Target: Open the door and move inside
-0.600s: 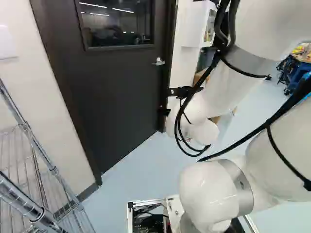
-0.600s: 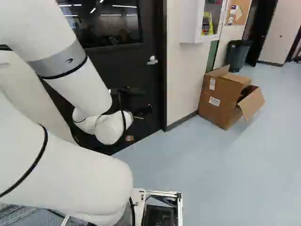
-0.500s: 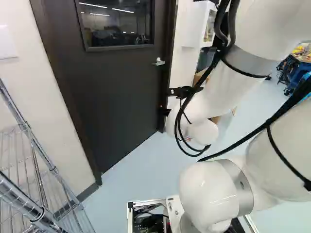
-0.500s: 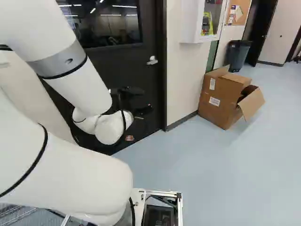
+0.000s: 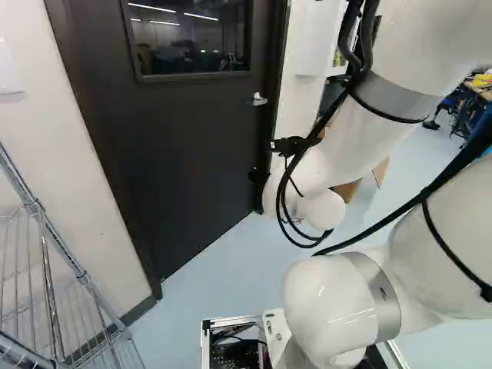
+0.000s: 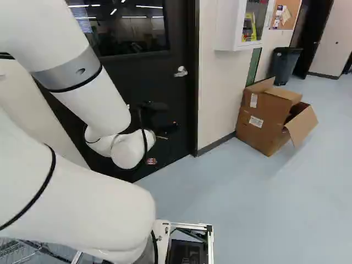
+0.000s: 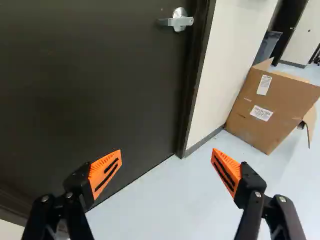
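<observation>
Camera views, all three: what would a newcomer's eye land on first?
The dark door comes first, shut, with a silvery lever handle near its edge beside the frame. Next is the bulky white arm, filling the left side of the right base view, its open gripper showing bright orange pads in the wrist view. Then the open cardboard box, on the floor against the wall past the door.

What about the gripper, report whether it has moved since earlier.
No: the gripper keeps its place against the lowest arm joint in the left base view. The base moved; the door appears slightly further right.
</observation>
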